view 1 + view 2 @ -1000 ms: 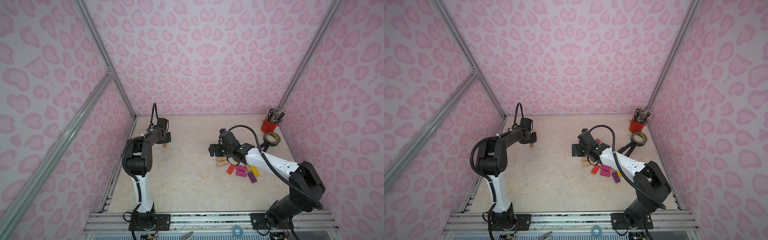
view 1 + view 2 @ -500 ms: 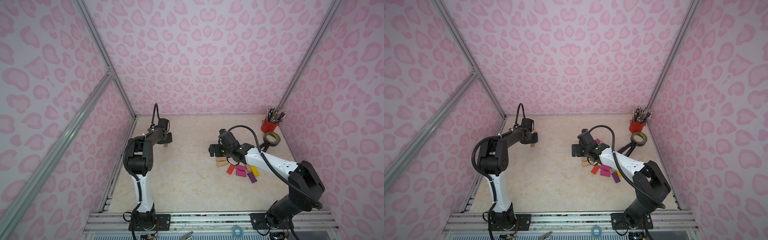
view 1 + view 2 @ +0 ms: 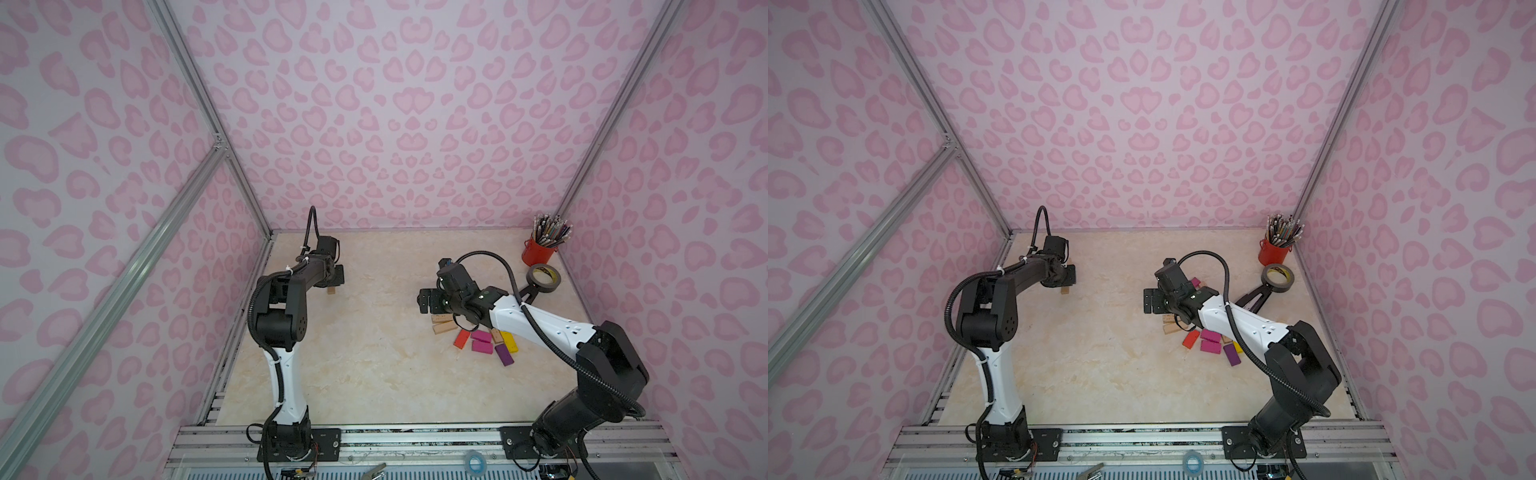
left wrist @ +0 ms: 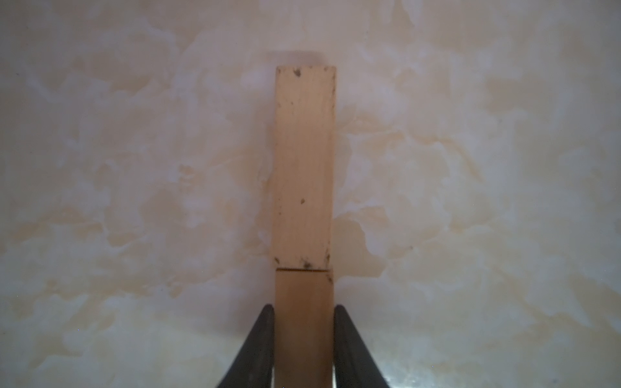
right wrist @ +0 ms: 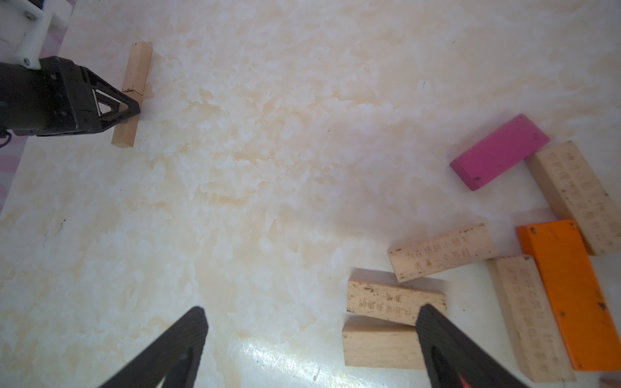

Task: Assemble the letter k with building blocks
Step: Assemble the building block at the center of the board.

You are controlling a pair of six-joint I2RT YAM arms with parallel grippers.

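Note:
My left gripper (image 3: 332,286) is shut on a plain wooden block (image 4: 304,319) that lies flat on its broad face near the table's far left. A second plain block (image 4: 304,161) lies end to end with it, forming one straight line; the right wrist view shows the pair (image 5: 137,67). My right gripper (image 5: 311,322) hangs open over bare table beside the loose building blocks (image 3: 482,340). Its one finger (image 5: 433,329) overlaps two plain blocks (image 5: 393,299). That pile holds magenta (image 5: 500,151), orange (image 5: 568,292), purple (image 3: 504,355), yellow (image 3: 510,343) and wooden bars.
A red cup of pencils (image 3: 540,249) and a grey tape roll (image 3: 543,277) stand in the far right corner. Pink patterned walls close the table on three sides. A broad stretch of marble tabletop (image 3: 374,353) lies between the two arms.

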